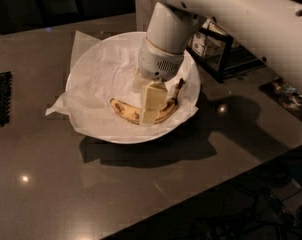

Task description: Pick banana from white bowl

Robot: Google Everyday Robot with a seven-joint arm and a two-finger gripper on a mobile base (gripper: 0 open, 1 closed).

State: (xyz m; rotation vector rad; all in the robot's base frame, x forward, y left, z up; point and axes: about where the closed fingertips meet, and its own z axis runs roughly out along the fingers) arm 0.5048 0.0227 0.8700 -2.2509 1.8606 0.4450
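The banana (pixel 122 109) is yellow with brown spots and lies curved in the front half of the white bowl (pixel 136 140), its dark stem (pixel 179 85) pointing up to the right. The bowl is lined with crinkled white paper (pixel 98 71) whose corners stick past the rim. My gripper (pixel 150 115) hangs from the white arm (pixel 166 39) and reaches down into the bowl onto the banana's middle, hiding that part. The banana rests on the paper.
A black wire basket (pixel 218 51) with packets stands just behind and right of the bowl. A black mat (pixel 0 100) lies at the left edge. A colourful flat item (pixel 286 91) lies at the right. The table's front edge (pixel 191 189) runs diagonally at lower right.
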